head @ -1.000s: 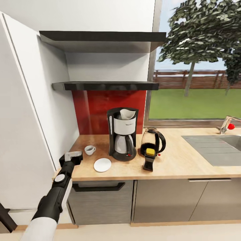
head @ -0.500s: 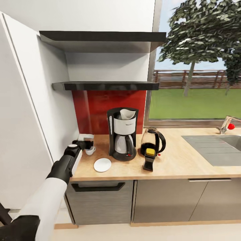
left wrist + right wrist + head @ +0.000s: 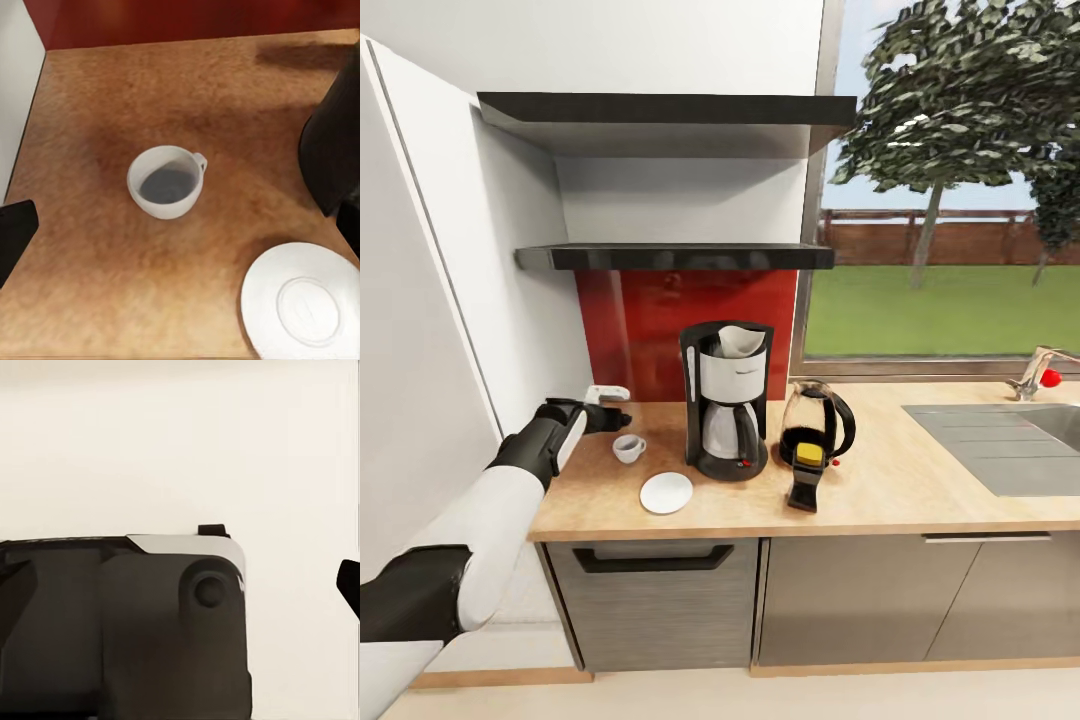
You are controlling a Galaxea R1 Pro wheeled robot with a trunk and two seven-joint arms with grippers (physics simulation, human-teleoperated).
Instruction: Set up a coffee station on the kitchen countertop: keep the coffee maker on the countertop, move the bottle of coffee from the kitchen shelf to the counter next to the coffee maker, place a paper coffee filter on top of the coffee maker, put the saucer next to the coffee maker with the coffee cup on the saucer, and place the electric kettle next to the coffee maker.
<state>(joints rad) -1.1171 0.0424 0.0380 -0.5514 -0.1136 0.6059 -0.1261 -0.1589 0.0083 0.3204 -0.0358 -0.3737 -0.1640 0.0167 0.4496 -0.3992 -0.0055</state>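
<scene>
The coffee maker (image 3: 726,400) stands on the kitchen countertop (image 3: 900,490) with the paper coffee filter (image 3: 742,340) in its top. Right of it is the electric kettle (image 3: 818,422), and the bottle of coffee (image 3: 805,478) stands just in front of the kettle. The coffee cup (image 3: 628,448) (image 3: 166,181) sits upright on bare wood, apart from the saucer (image 3: 666,492) (image 3: 304,304). My left gripper (image 3: 610,405) hovers open just above and behind the cup, holding nothing. A dark fingertip (image 3: 349,585) of my right gripper shows at the frame edge in the right wrist view, over pale floor.
The black kitchen shelf (image 3: 675,257) hangs above the coffee maker, with a second slab higher up. A white wall panel (image 3: 450,300) closes off the counter's left end. A steel sink (image 3: 1000,445) and tap (image 3: 1040,372) lie at the right, below a window.
My left arm has lifted from the counter's front-left corner and reached forward, so its gripper now hangs over the coffee cup. The things on the counter have not moved.
</scene>
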